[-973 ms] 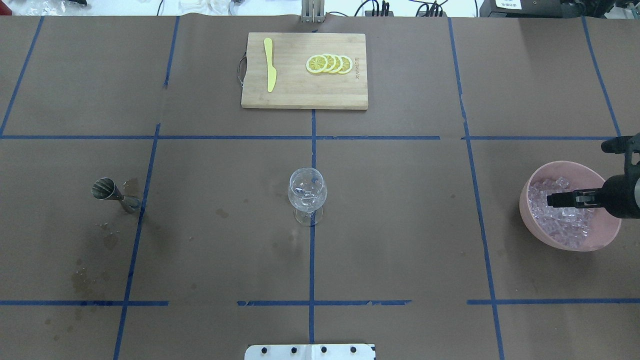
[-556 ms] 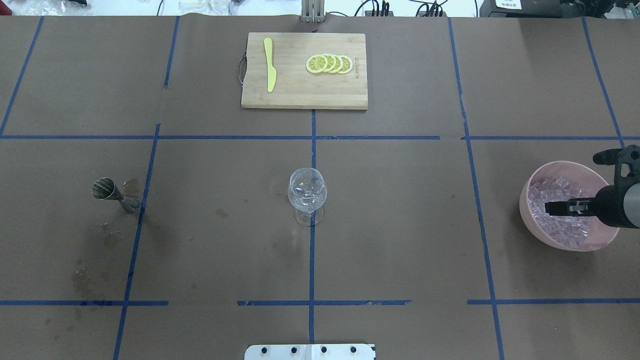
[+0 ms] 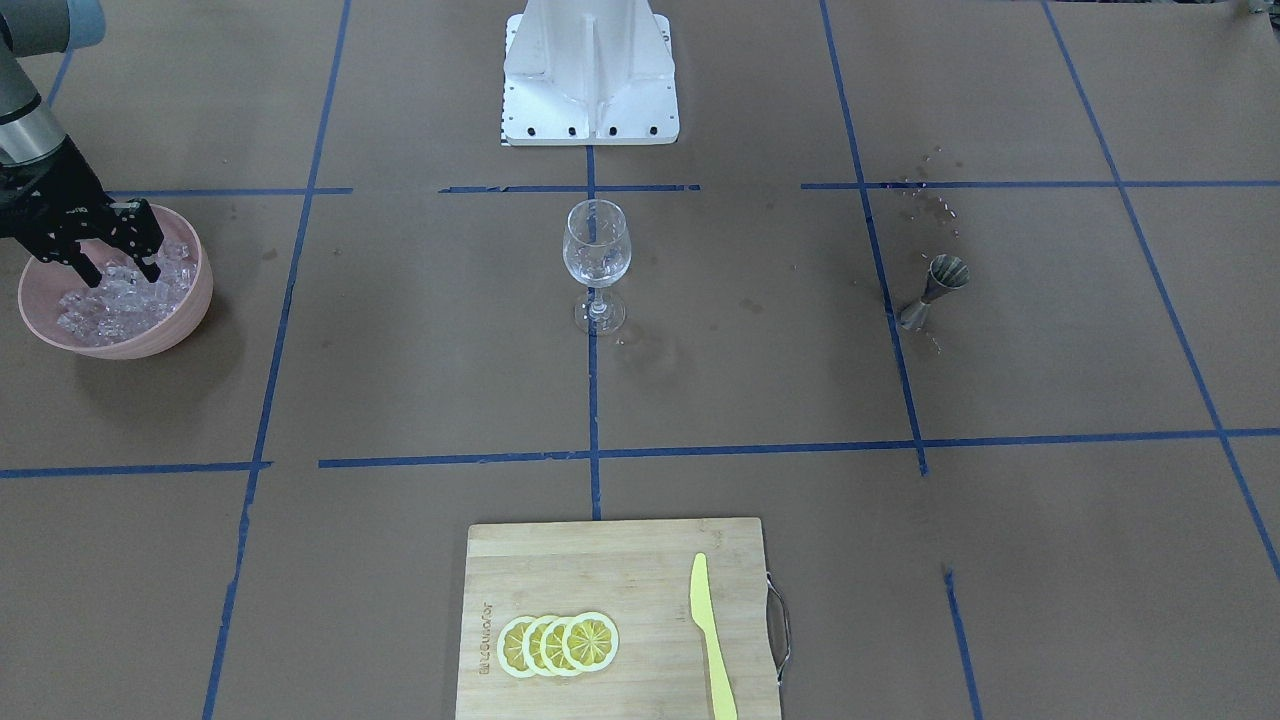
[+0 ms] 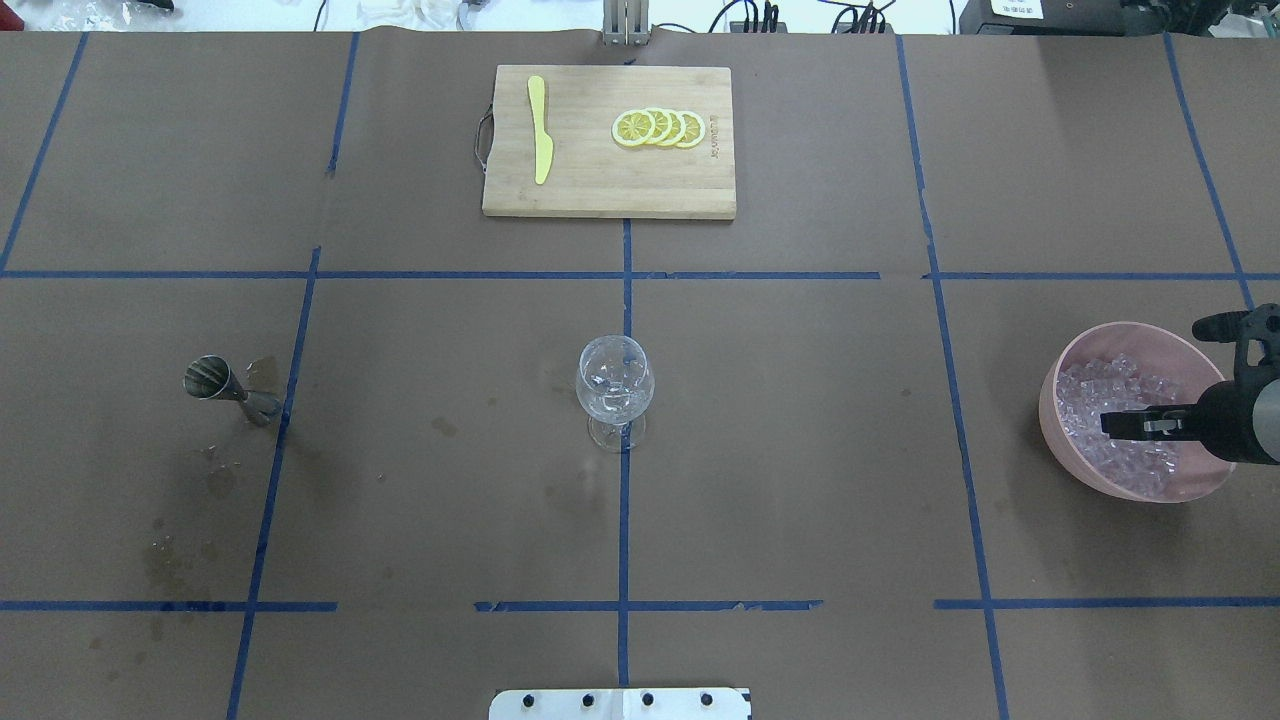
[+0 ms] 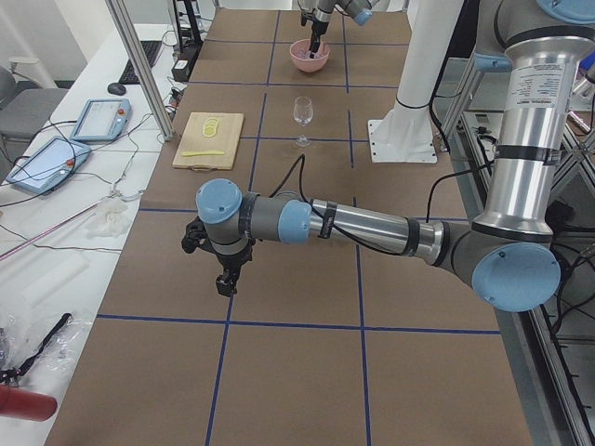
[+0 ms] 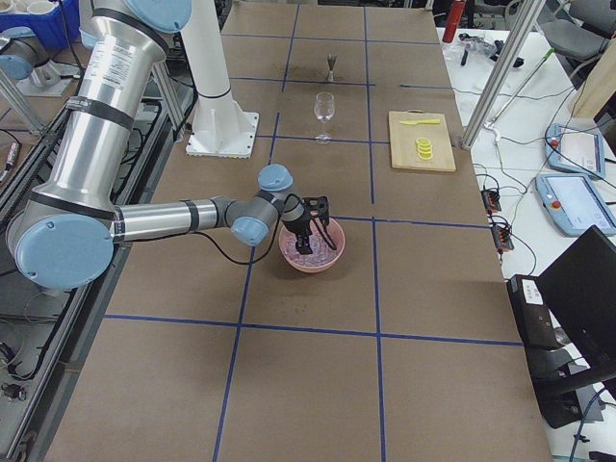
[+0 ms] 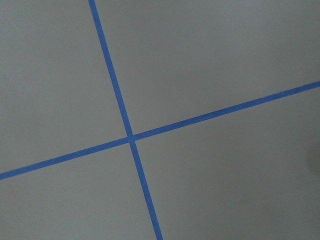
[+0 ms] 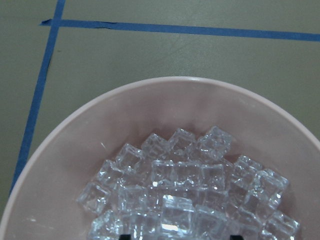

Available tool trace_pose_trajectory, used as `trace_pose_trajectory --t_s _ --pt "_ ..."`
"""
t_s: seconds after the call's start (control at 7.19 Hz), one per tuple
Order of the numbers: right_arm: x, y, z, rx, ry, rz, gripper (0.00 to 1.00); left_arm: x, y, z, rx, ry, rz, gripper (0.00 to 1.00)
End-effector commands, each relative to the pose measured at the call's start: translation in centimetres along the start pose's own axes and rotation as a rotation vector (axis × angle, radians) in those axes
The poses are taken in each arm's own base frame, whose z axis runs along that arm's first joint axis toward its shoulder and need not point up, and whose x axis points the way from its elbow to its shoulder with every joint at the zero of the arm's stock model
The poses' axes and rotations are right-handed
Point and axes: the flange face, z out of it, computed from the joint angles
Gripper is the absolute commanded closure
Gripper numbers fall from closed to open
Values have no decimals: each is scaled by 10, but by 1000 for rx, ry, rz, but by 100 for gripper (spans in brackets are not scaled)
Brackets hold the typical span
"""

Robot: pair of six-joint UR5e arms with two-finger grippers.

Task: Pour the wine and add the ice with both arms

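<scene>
1. Since a second ago, the right jaws are seen shifted a little toward the robot's side of the pink bowl (image 4: 1052, 420); nothing else on the worktop (image 4: 800, 450) is moved.
2. The right arm (image 6: 173, 217) is brought in over the worktop's right end, and the right jaws are pointed down into the bowl. They are held spread apart with nothing pinched between them, and the tips are set at the top of the heap.
3. The ice (image 8: 185, 200) is heaped as clear chunks inside the bowl.
4. A wine glass (image 4: 615, 385) is stood upright at the middle of the worktop, on a blue tape line. The wine can hardly be made out; only a faint glint is seen low in the glass.
5. A metal jigger (image 4: 215, 380) is stood on the robot's left side, with wet marks spotted on the paper around it.
6. The left arm (image 5: 353, 223) is stretched over bare worktop, well apart from all the things. The left jaws are pointed down near a tape crossing; whether they are spread or pressed together cannot be told.
7. A cutting board (image 4: 608, 190) is laid at the far edge, with lemon slices (image 4: 660, 128) and a yellow knife (image 4: 541, 130) lying on it.
</scene>
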Motion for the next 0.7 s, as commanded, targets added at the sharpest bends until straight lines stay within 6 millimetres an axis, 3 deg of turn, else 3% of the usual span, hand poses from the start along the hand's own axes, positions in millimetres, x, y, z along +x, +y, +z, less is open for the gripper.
trace_pose_trajectory --t_s 0.0,0.14,0.56 --pt "-4 -2 -6 8 -15 -5 100 -2 2 1 -2 0 -1 0" --pt "-5 -3 -9 13 -20 -6 100 -2 2 1 -2 0 -1 0" --pt "-28 -18 -43 27 -78 -1 100 -1 2 0 -1 -3 1 0"
